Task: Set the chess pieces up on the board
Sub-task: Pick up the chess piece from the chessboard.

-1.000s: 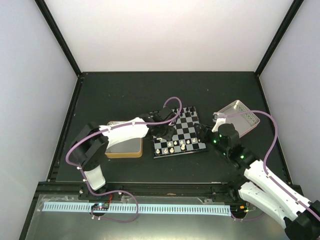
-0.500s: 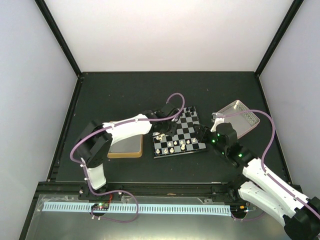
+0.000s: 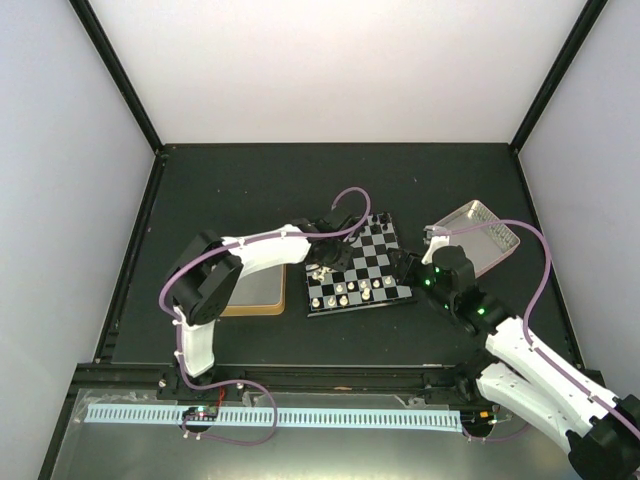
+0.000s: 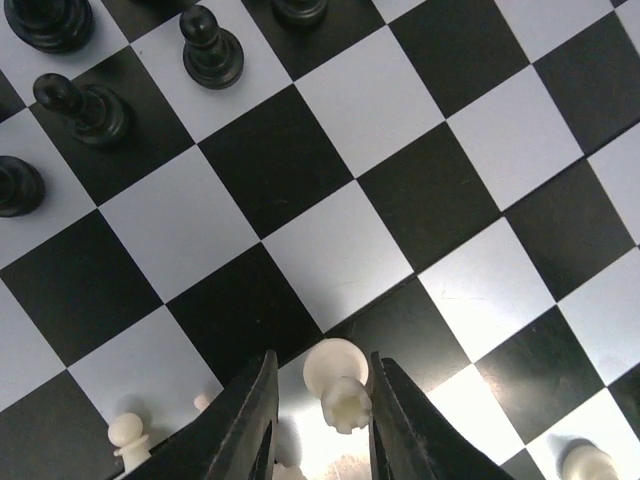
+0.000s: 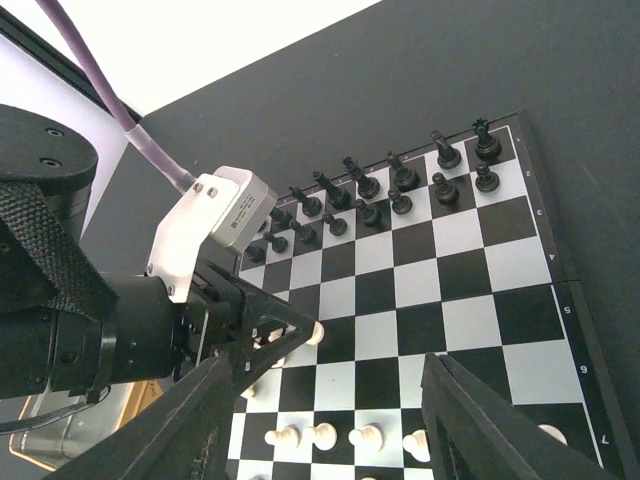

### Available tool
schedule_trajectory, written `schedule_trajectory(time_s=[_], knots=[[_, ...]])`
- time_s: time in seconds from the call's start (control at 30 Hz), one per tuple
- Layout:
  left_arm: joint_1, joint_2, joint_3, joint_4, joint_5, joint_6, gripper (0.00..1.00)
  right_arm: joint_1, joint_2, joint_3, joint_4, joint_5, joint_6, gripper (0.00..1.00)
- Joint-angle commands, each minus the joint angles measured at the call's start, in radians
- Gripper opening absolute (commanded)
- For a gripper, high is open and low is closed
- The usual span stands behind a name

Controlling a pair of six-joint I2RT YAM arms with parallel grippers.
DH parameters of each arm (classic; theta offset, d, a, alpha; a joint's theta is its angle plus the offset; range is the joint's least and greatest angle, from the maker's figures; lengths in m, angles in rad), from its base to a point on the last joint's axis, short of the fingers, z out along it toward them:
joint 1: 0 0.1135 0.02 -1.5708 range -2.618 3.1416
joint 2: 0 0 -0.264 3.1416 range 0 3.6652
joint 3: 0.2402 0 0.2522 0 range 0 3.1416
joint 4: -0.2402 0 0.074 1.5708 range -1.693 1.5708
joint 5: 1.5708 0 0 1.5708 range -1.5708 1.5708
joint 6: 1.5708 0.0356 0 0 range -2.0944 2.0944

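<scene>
**Status.** The left gripper (image 4: 322, 400) hangs over the board (image 4: 330, 250) with 1 cream pawn (image 4: 338, 385) between its 2 fingers. One finger appears to touch the pawn. On the other side a sliver of white square shows between finger and pawn. Whether the pawn is clamped or free cannot be told. The right gripper (image 5: 332, 365) hovers off the board's edge, its jaws wide apart and holding nothing.

**Location.** The pawn sits just ahead of the palm, level with the fingertips, over the line between a black and a white square. Another cream pawn (image 4: 128, 437) stands just outside one finger. The black pieces (image 4: 210, 50) stand well ahead of the fingertips.

**Orientation.** The pawn's long axis runs from head to base. The head points toward the palm, as on the standing pawns nearby, so the piece is probably upright. A slight lean cannot be ruled out.

**Hazards.**
1. Contact on 1 finger only could drag or tip the pawn when the hand withdraws.
2. A falling pawn could knock over the cream pawn beside the finger.
3. A pawn released here may straddle 2 squares.
</scene>
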Motion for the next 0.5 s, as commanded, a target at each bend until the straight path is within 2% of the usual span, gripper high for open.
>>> schedule_trajectory(time_s=[0.0, 0.17, 0.47], knots=[[0.009, 0.015, 0.033, 0.023, 0.0, 0.006, 0.23, 0.001, -0.02, -0.001, -0.007, 0.029, 0.0, 0.53], [0.009, -0.006, 0.02, 0.048, 0.006, 0.027, 0.13, 0.001, -0.036, -0.002, -0.015, 0.038, -0.001, 0.53], [-0.013, -0.151, -0.039, 0.074, 0.087, 0.037, 0.13, 0.001, -0.133, -0.016, -0.042, 0.097, 0.021, 0.53]])
